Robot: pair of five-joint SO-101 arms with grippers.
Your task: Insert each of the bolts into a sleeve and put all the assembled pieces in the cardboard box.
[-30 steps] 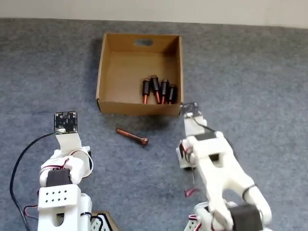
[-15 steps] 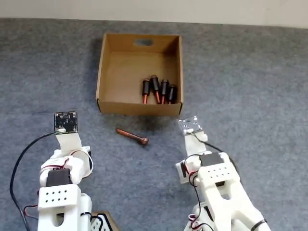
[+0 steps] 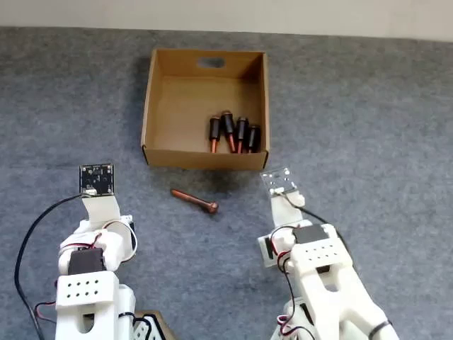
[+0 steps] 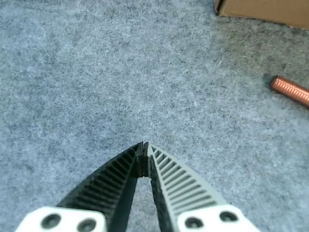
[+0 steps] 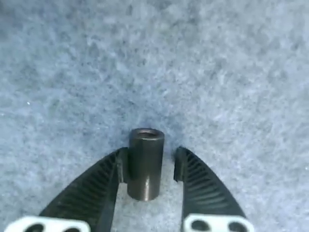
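The right gripper (image 5: pixel 150 153) has its fingers released, spread to either side of a dark sleeve (image 5: pixel 146 164); one finger touches it and the other stands just clear. The left gripper (image 4: pixel 145 151) is clenched on nothing, tips meeting over the grey carpeted table (image 4: pixel 96 72). A copper bolt (image 3: pixel 195 200) lies between the arms, near the cardboard box (image 3: pixel 205 159), which holds four assembled pieces (image 3: pixel 233 133) side by side.

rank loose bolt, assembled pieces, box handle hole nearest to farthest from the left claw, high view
1. loose bolt, on the carpet before the cardboard box
2. assembled pieces, inside, by its near right corner
3. handle hole, in its far wall
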